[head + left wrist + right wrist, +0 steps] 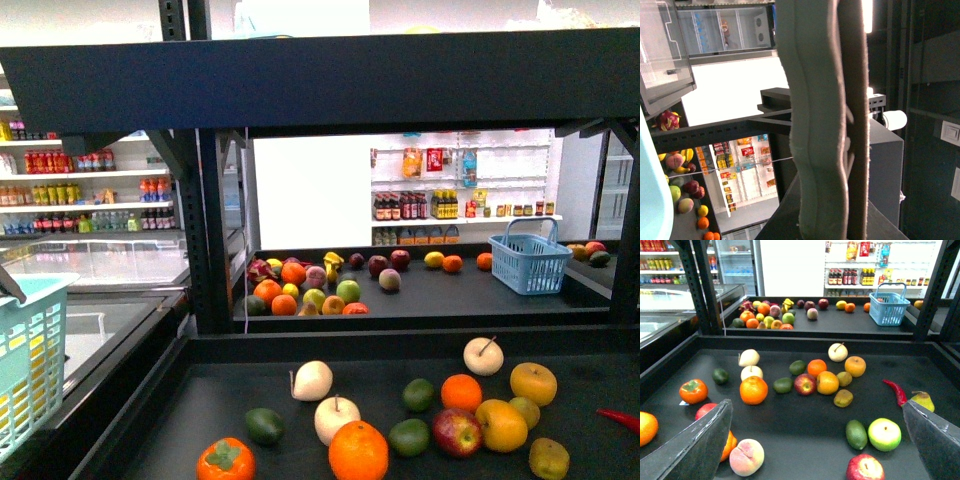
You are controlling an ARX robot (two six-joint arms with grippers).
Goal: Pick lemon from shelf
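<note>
The lemon is a yellow-orange oval fruit on the shelf's near black deck. It lies between a red apple and a small brownish fruit, in front of a rounder golden apple. My right gripper hangs open over the deck, short of the lemon, with nothing between its dark fingers. My left gripper is shut, its foam pads pressed together on nothing, and it points away from the fruit. Only the tip of my left gripper shows in the front view.
Oranges, limes, a peach, a green apple, an avocado and a red chilli lie around on the deck. A blue basket stands on the far deck. A teal basket hangs at left.
</note>
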